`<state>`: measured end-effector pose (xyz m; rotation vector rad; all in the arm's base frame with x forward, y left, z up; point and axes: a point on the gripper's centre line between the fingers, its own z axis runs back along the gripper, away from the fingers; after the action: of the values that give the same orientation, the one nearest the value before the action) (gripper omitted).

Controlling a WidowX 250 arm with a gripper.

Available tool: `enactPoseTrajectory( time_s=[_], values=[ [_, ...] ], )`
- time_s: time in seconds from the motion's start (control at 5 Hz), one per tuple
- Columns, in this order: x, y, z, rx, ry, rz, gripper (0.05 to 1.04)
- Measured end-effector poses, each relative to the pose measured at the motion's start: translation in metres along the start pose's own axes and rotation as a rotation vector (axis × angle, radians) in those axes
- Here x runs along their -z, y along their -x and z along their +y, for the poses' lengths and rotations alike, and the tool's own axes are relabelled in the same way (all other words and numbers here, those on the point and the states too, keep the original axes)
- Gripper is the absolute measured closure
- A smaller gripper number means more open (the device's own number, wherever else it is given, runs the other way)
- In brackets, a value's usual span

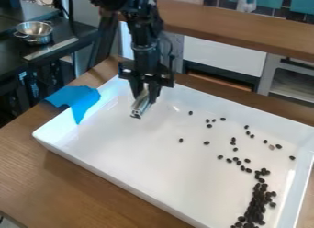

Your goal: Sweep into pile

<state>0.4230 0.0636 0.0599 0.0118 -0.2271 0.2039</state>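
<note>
A: Step in hand?
B: Sweeping, by my reading. You have a heap of dark beans (255, 204) at the near right of the white tray (129, 153), with loose beans (206, 143) spread across its middle and far right. One paler piece (271, 147) lies among these.

A: Gripper state?
B: Your gripper (144, 96) is clamped on a silvery tool (140, 107), between its two fingers. It hangs over the far left part of the tray, left of every bean. Presumably the tool is your sweeper; its exact type is unclear.

A: Tool pose?
B: Long axis slants down from the gripper, free end pointing near and slightly left. Whether that end touches the tray floor, you cannot tell from here.

A: Shape of the heap?
B: Elongated. Its long axis runs far to near alongside the right wall, the near end bearing left.

A: Next move?
B: Judgement: bring the tool to the far side of the loose beans, lower it to the floor, then draw them near and right into the heap. Keep the strokes low and slow; round beans may roll past the tool. Mind the blue cloth (80, 99) draped over the left wall.
</note>
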Motion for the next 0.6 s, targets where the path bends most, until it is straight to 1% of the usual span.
enactPoseTrajectory(
  time_s=[0.2,0.4,0.6],
  values=[
    [0.014,0.005,-0.005,0.015,-0.021,0.009,0.714],
    [0.03,0.032,-0.03,0.036,-0.049,0.027,0.714],
    [0.03,0.035,-0.037,0.051,-0.058,0.018,0.714]
  ],
)
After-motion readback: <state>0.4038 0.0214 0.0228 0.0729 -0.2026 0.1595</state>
